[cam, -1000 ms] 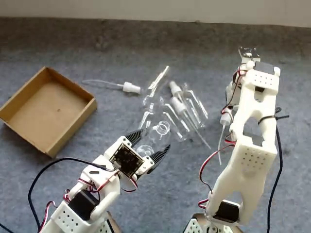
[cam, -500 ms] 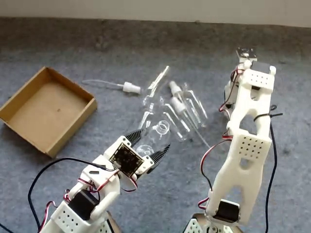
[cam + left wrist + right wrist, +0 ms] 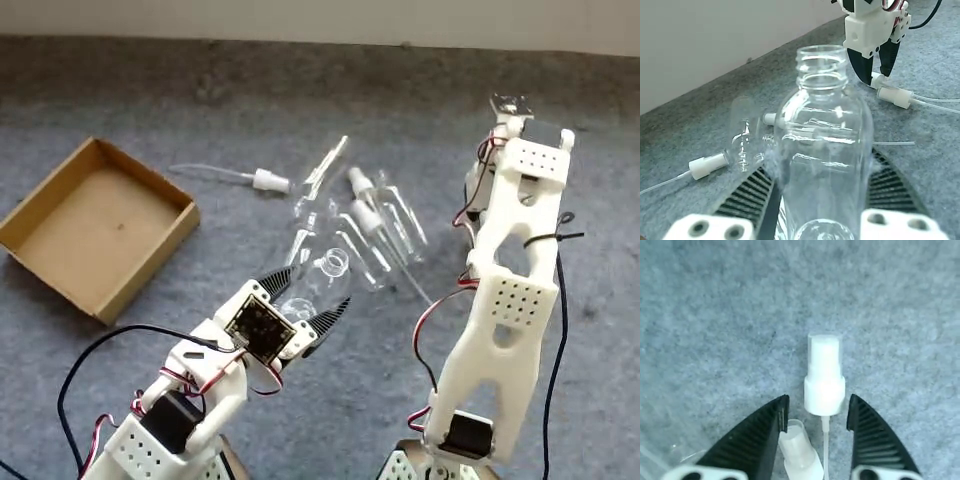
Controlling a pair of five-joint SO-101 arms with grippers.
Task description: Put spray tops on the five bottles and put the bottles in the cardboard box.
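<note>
My left gripper (image 3: 304, 299) is shut on a clear, capless bottle (image 3: 822, 150) and holds it tilted, mouth (image 3: 332, 263) up and away from the wrist. My right gripper (image 3: 818, 399) is open just above the carpet, its jaws on either side of a white spray top (image 3: 824, 375) lying there. A second spray top (image 3: 800, 447) lies closer in between the fingers. The left wrist view shows that gripper (image 3: 875, 77) over the two tops. More clear bottles (image 3: 395, 215) and spray tops (image 3: 270, 181) lie in a loose heap mid-table. The cardboard box (image 3: 160, 255) sits at the left.
The right arm (image 3: 515, 250) stands tall at the right and hides its own gripper in the high view. Thin dip tubes (image 3: 205, 170) trail from the tops across the grey carpet. A pale wall runs along the far edge.
The right arm has shifted slightly and now covers a spray top and tube that showed beside it a second ago. The left arm and its bottle have not moved.
</note>
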